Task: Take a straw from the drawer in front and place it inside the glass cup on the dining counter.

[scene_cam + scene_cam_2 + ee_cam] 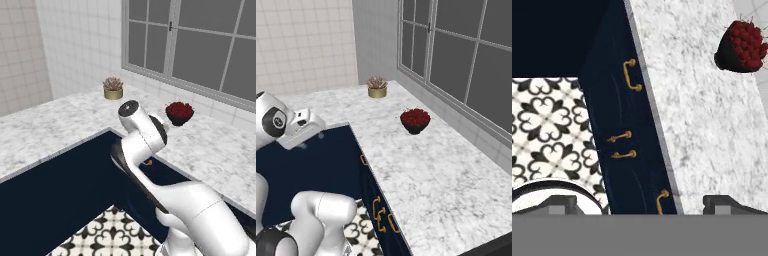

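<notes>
Patterned floor tile (547,125) lies nearest us, below the navy cabinet front. Our gripper (639,204) hangs above it with its fingers spread wide, grasping nothing. We see the drawer (624,75), closed, by its brass handle under the marble worktop (697,125). Farther off stands a bowl (742,47) of red fruit, then a succulent (113,88) near the window (200,45).

The arm (150,150) hides part of the navy cabinet front (75,190); bottom handle (662,200) is cut off.
</notes>
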